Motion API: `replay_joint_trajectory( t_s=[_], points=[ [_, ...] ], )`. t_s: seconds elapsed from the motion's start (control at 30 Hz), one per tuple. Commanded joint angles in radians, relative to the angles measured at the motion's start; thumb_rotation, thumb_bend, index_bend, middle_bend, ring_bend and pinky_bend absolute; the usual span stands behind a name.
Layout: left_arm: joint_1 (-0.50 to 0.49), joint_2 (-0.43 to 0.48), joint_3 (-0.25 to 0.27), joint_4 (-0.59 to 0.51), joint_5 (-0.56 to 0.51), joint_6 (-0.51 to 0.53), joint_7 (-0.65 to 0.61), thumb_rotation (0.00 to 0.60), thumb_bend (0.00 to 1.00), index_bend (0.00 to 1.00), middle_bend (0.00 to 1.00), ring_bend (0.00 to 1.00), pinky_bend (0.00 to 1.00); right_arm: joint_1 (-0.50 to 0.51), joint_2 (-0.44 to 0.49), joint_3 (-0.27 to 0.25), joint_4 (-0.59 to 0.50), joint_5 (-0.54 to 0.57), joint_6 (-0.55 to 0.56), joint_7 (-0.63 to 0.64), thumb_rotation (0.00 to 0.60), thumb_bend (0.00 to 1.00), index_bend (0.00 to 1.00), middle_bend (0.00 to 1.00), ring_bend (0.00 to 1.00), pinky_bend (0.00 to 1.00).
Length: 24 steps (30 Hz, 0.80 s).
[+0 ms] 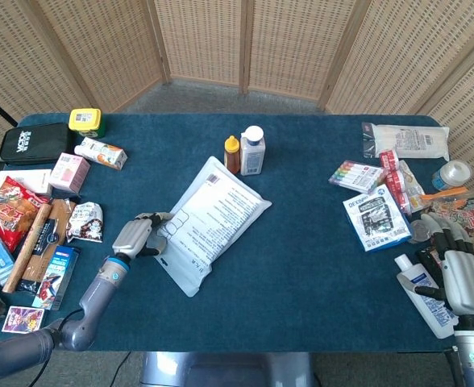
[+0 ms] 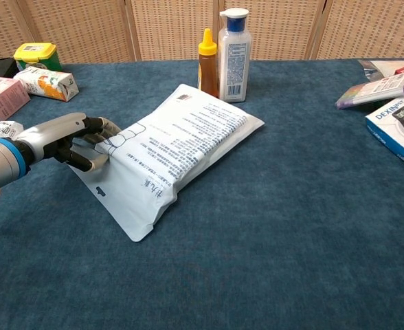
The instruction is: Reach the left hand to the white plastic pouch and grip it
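The white plastic pouch (image 1: pixel 213 222) (image 2: pixel 174 151) lies flat and slanted in the middle of the blue table, printed side up. My left hand (image 1: pixel 136 236) (image 2: pixel 68 141) is at its left edge. The fingers (image 2: pixel 104 127) curl over the top of that edge and the thumb presses in from below, so the hand grips the pouch's corner. My right hand (image 1: pixel 465 278) hovers over the table's right front with fingers apart, holding nothing. It shows only in the head view.
A honey bottle (image 1: pixel 232 154) (image 2: pixel 207 63) and a white bottle (image 1: pixel 252 151) (image 2: pixel 233 47) stand just behind the pouch. Snack packs and boxes (image 1: pixel 27 226) crowd the left side, with a juice box (image 2: pixel 49 82). A blue box (image 1: pixel 376 218) and markers (image 1: pixel 356 173) lie at the right.
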Motion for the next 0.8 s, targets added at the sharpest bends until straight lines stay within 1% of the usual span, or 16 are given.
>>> replay_joint_trajectory(
  t_s=[0.03,0.1,0.27,0.37,0.43,0.57,0.7,0.8],
  points=[
    [0.004,-0.003,-0.007,-0.003,0.004,0.022,-0.006,0.600,0.62,0.67,0.45,0.73,0.75,-0.004,0.005,0.000,0.000,-0.005,0.002,0.012,0.600,0.10,0.00,0.00,0.00,0.00],
    [0.006,0.002,-0.014,-0.011,0.010,0.038,-0.014,0.600,0.64,0.68,0.47,0.74,0.77,-0.006,0.006,0.001,0.001,-0.010,0.006,0.021,0.600,0.10,0.00,0.00,0.00,0.00],
    [0.011,0.025,-0.022,-0.042,0.031,0.074,-0.024,0.600,0.68,0.70,0.49,0.75,0.77,-0.007,0.007,0.000,0.004,-0.021,0.007,0.046,0.600,0.10,0.00,0.00,0.00,0.00],
    [0.019,0.031,-0.032,-0.061,0.039,0.106,-0.037,0.600,0.70,0.72,0.51,0.77,0.79,-0.009,0.006,0.001,0.008,-0.025,0.010,0.058,0.600,0.10,0.00,0.00,0.00,0.00],
    [0.026,0.030,-0.043,-0.068,0.049,0.135,-0.062,0.600,0.72,0.75,0.54,0.79,0.81,-0.010,0.006,0.002,0.011,-0.026,0.012,0.061,0.600,0.10,0.00,0.00,0.00,0.00],
    [0.039,0.029,-0.067,-0.067,0.074,0.203,-0.107,0.600,0.75,0.82,0.63,0.88,0.91,-0.012,0.007,0.002,0.009,-0.030,0.016,0.060,0.600,0.10,0.00,0.00,0.00,0.00],
    [0.055,0.082,-0.085,-0.125,0.115,0.248,-0.182,0.600,0.76,0.87,0.68,0.93,0.96,-0.012,0.000,0.000,0.011,-0.033,0.015,0.060,0.600,0.10,0.00,0.00,0.00,0.00],
    [0.070,0.135,-0.092,-0.176,0.159,0.291,-0.228,0.600,0.76,0.88,0.70,0.95,0.98,-0.010,-0.009,-0.001,0.016,-0.034,0.011,0.061,0.600,0.10,0.00,0.00,0.00,0.00]
  ],
)
